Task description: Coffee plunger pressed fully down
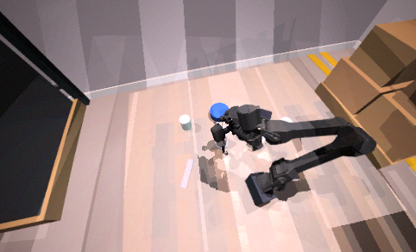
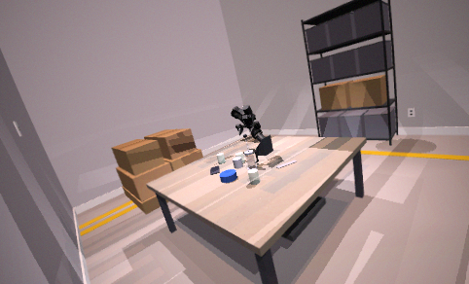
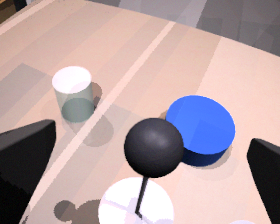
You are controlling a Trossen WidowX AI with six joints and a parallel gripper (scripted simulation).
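Observation:
The coffee press [image 2: 249, 156] stands upright on the table. Its round white lid [image 3: 113, 202] shows at the bottom of the wrist view. The plunger is up: a thin dark rod [image 3: 142, 192] rises from the lid to a black ball knob [image 3: 154, 152] [image 2: 245, 136]. My gripper [image 3: 155, 139] [image 2: 241, 130] is open and empty, above the press. In the wrist view the knob appears midway between the wide-spread fingertips. Whether it lies at fingertip height or below cannot be told. In the top view the arm hides much of the press.
A blue round tub [image 1: 219, 111] [image 2: 228, 176] [image 3: 201, 120] and a pale cup [image 1: 185, 122] [image 2: 253, 176] [image 3: 73, 97] stand near the press. Another pale cup [image 2: 221, 158], a greyish cup [image 2: 237, 162], a dark flat object [image 2: 215, 170] and a pale strip [image 1: 187, 173] [image 2: 286, 164] are also on the table.

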